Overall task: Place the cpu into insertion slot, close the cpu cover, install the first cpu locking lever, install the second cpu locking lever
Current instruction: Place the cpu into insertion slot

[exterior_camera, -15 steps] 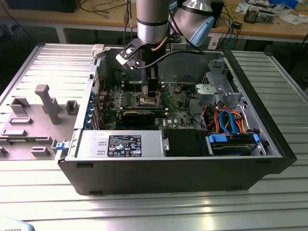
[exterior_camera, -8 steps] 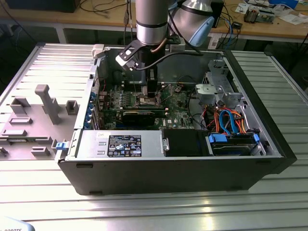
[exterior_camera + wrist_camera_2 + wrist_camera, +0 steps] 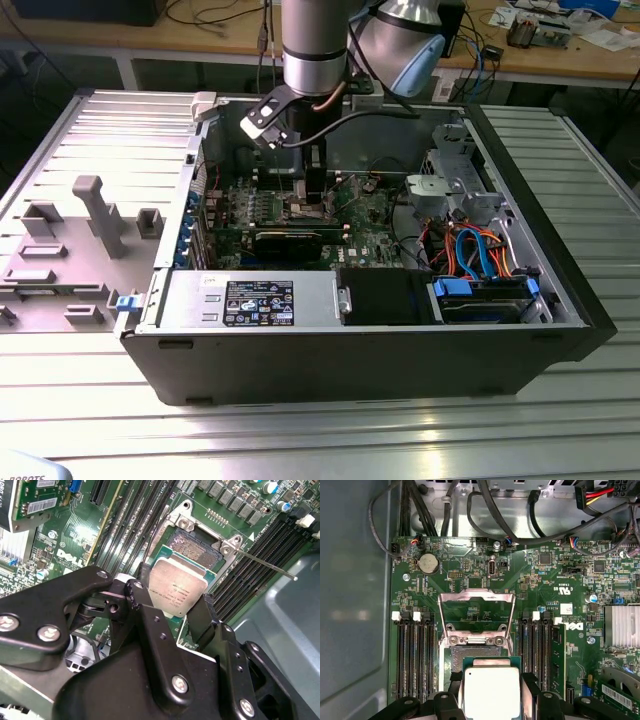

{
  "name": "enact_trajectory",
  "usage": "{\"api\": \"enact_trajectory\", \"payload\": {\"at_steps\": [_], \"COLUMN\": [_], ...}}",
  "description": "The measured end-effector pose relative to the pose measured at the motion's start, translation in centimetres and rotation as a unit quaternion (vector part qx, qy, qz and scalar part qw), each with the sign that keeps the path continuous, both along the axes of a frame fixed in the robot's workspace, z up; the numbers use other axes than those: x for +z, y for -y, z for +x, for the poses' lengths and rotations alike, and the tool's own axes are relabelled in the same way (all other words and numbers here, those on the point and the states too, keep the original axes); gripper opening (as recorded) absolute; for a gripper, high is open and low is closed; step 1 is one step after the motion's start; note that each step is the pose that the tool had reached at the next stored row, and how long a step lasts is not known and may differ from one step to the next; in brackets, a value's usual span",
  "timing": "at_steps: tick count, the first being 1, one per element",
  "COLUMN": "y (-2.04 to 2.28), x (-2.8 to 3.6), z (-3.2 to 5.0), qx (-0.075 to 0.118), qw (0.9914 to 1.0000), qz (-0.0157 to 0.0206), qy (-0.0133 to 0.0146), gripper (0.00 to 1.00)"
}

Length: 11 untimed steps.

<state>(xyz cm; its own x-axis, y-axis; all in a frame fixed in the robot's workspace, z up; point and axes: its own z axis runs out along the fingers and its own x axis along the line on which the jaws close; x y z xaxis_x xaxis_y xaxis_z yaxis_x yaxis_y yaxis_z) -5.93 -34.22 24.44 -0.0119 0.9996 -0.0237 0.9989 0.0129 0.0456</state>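
Observation:
My gripper point(image 3: 491, 696) is shut on the cpu point(image 3: 491, 692), a square chip with a silvery top and green edge, pinched between two black fingers point(image 3: 529, 690). In the second wrist view the cpu point(image 3: 177, 592) hangs slightly tilted over the near part of the insertion slot point(image 3: 192, 547), whose dark contact field shows beyond it. I cannot tell whether the chip touches the slot. The cpu cover point(image 3: 476, 600) stands open behind the insertion slot point(image 3: 454, 656). A thin locking lever point(image 3: 265, 562) sticks out sideways, unlatched. In the exterior view the gripper point(image 3: 312, 195) reaches down into the computer case point(image 3: 560, 290).
Long black memory slots point(image 3: 415, 655) flank the socket on both sides. A finned heatsink point(image 3: 621, 625) and black cables point(image 3: 520, 530) lie nearby. A graphics card point(image 3: 290, 240) and a drive cage point(image 3: 455, 185) crowd the case. A grey fixture plate point(image 3: 70, 240) sits at the exterior view's left.

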Motion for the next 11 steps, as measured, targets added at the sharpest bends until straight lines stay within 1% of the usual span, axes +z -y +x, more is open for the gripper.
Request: {"api": "enact_trajectory", "payload": {"at_steps": [9, 11], "y": [0.0, -0.01], "x": [-0.02, -0.1], "z": [0.0, 0.0], "qx": [0.0, 0.0], "qw": [1.0, 1.0], "qz": [0.0, 0.0002], "qy": [0.0, 0.0001], "gripper": [0.54, 0.54]}}
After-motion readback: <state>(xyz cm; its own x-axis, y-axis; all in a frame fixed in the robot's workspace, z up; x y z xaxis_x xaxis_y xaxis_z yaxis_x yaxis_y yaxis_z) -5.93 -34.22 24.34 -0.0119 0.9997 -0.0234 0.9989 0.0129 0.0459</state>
